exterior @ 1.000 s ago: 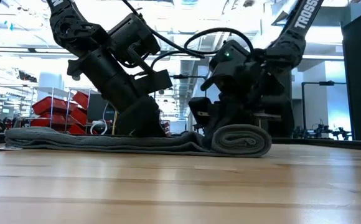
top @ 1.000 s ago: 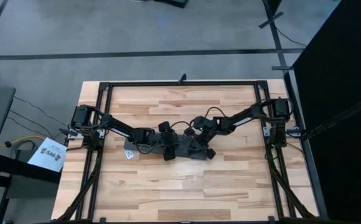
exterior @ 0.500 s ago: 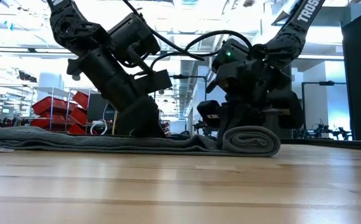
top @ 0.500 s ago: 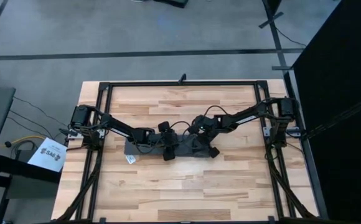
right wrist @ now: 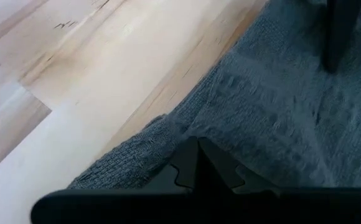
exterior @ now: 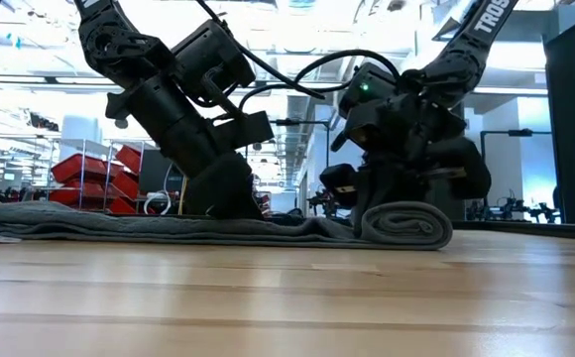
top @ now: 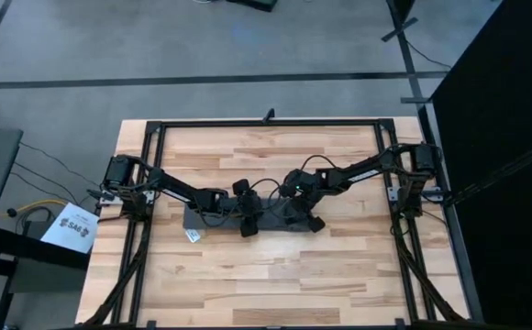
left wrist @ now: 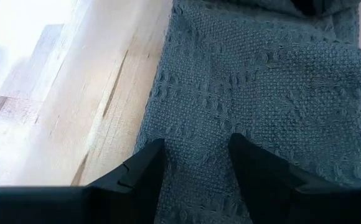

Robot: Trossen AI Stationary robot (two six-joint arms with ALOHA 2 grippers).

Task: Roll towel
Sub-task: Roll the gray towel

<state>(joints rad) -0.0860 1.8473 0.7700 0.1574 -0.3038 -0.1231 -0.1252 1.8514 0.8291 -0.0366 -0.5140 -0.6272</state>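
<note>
The right gripper [exterior: 399, 203] sits low on the rolled end of the towel [exterior: 169, 226], and in its own wrist view its two fingers [right wrist: 199, 165] meet at the tips, closed against the grey cloth; whether they pinch a fold or just press on it I cannot tell. The roll [exterior: 406, 224] is a tight spiral lying on the table [exterior: 287, 297], with the rest of the cloth running flat away from it across the boards.

The left gripper [left wrist: 196, 155] is down on that flat stretch near the middle, its fingers parted with the weave showing between them, so it looks to be pinning the cloth rather than gripping it. From above, both arms meet over the dark strip at the centre of the table, and a small white tag [top: 191, 233] shows at the towel's edge beside the left arm.

To my eye the roll is well under way; much of the cloth is still flat. Doing this step well means keeping the right gripper's pressure even so the spiral stays square to the strip and does not cone. The left should hold the flat part taut, yet give way before the roll reaches it, or the cloth will bunch between them.
</note>
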